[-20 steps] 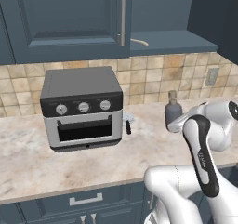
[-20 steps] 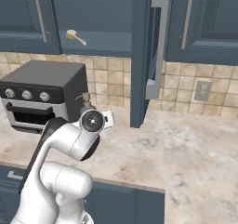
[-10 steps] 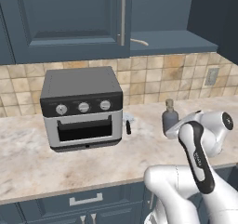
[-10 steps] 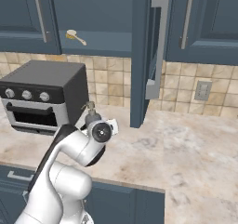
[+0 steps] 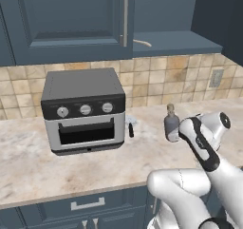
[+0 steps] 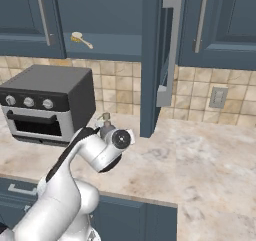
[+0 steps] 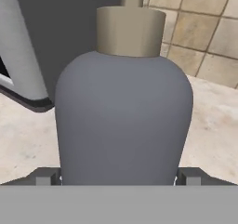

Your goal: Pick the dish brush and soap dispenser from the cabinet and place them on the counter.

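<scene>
Since a second ago the arm's hand has lowered the soap dispenser (image 5: 171, 124), which has stayed upright while more of it has come clear of the wrist.

Left base view: the dispenser stands on the counter between the toaster oven (image 5: 84, 110) and the arm's white wrist, nearer the back edge than the front. A small white item with a black handle (image 5: 129, 126) lies just beside the oven's right side. The dish brush (image 5: 141, 43) lies on the open cabinet's (image 5: 66, 19) bottom shelf, by the door's silver handle.

Right base view: the dish brush (image 6: 81, 39) rests on the cabinet shelf above the oven (image 6: 47, 102). The dispenser's pump top (image 6: 105, 118) peeks over the wrist, right of the oven.

Hand view: the dispenser (image 7: 124, 111) stands upright, close in front of the gripper (image 7: 119, 176). Its fingers (image 7: 47, 175) sit spread wide, one at each side of the bottle's base, holding it.
</scene>
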You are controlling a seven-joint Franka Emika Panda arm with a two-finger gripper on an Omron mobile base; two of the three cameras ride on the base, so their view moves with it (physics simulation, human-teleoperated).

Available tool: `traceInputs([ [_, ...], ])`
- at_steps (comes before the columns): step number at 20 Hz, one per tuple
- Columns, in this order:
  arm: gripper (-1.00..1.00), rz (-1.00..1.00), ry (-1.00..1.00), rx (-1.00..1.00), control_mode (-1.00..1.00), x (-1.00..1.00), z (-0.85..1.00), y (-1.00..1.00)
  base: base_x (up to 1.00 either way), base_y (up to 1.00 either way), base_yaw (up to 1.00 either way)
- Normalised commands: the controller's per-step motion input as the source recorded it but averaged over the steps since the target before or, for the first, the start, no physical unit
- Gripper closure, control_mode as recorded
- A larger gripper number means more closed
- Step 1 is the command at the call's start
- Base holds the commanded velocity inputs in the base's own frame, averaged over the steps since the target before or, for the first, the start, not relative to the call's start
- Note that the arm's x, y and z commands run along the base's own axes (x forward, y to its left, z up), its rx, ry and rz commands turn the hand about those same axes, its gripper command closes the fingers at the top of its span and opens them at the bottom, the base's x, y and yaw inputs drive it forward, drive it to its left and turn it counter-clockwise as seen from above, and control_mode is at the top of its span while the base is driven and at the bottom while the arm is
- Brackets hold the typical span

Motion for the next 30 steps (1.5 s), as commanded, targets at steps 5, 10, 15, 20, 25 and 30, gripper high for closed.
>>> traceInputs([
  [5,1.00,0.03,0.02,0.05,-1.00,0.38,-0.64,-0.04,0.00,0.00,0.00],
  [10,1.00,0.04,-0.02,0.06,-1.00,0.35,-0.50,0.00,0.00,0.00,0.00],
  [15,1.00,0.06,-0.12,0.05,-1.00,0.20,-0.41,0.00,0.00,0.00,0.00],
  [20,1.00,0.04,-0.16,0.06,-1.00,0.14,-0.38,0.00,0.00,0.00,0.00],
  [25,1.00,0.04,-0.12,0.01,-1.00,0.12,-0.26,0.01,0.00,0.00,0.00],
  [30,1.00,0.03,0.00,-0.03,-1.00,0.00,0.01,0.23,0.00,0.00,0.00],
])
